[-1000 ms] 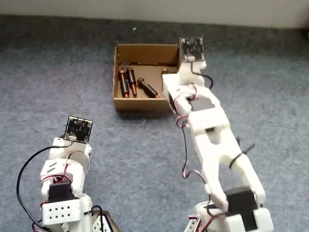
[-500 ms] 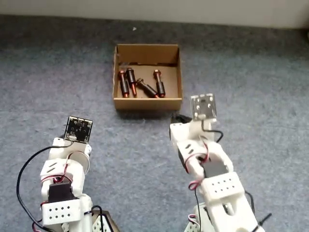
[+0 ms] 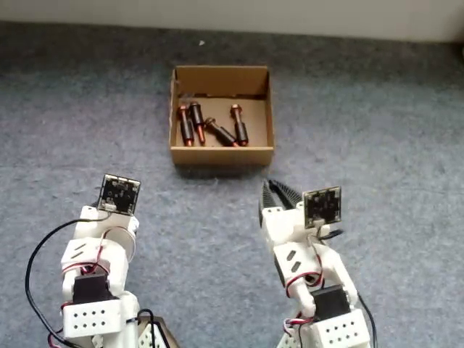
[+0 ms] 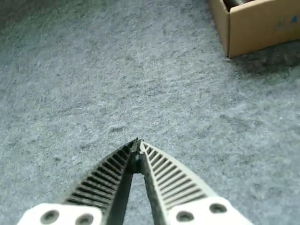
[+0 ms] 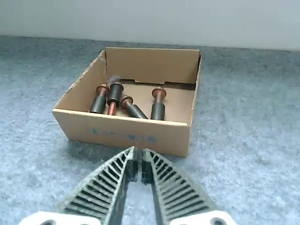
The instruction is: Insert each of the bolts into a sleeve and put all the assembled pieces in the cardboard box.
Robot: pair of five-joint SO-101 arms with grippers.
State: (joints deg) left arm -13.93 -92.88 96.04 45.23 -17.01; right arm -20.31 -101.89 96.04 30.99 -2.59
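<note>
Four sleeved bolts [image 3: 197, 123] are laid mostly near-to-far in the cardboard box [image 3: 221, 156], just beyond the closed, empty right jaws (the left jaws, also closed, are farther off).

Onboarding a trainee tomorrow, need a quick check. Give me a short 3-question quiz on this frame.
1. Multiple choice: how many assembled pieces lie in the cardboard box? A) two B) four C) six
2. True or false: the right hand is shut on an assembled piece.
3. Fill the blank: the left hand is shut and empty over grey ____.

Key: 1 B. 2 false: it is shut and empty, in front of the box. 3 carpet.
</note>
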